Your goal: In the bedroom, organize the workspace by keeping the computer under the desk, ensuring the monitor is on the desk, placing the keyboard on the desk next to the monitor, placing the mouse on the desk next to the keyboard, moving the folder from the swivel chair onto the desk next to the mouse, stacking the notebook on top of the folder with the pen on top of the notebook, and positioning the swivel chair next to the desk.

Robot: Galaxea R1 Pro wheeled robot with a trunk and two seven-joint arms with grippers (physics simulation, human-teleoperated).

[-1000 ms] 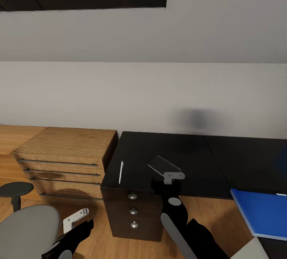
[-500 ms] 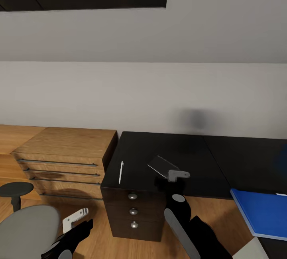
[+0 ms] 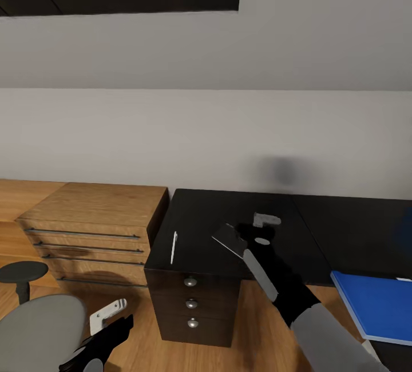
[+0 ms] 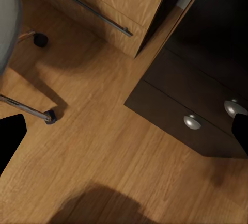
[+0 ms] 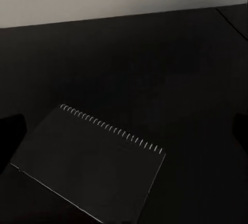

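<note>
The grey spiral-bound notebook [image 3: 228,238] lies on the black desk [image 3: 200,217] near its front edge, partly behind my right arm. My right gripper [image 3: 266,220] hovers open just past it; in the right wrist view the notebook [image 5: 88,167] sits below and between the dark fingertips [image 5: 10,133]. The white pen [image 3: 173,247] lies on the desk to the notebook's left. The blue folder [image 3: 377,303] shows at the lower right edge. The swivel chair [image 3: 34,329] stands at the lower left. My left gripper [image 3: 109,312] hangs open, low beside the chair.
A light-wood dresser [image 3: 97,212] stands against the desk's left end. The desk's drawer front with round silver knobs [image 4: 192,122] faces me above the wooden floor [image 4: 103,146]. A chair leg with a caster [image 4: 49,116] is near my left gripper.
My right arm has lifted from the desk's front edge and reached forward over the notebook, with the gripper now above the desktop. The left arm and the objects have not moved.
</note>
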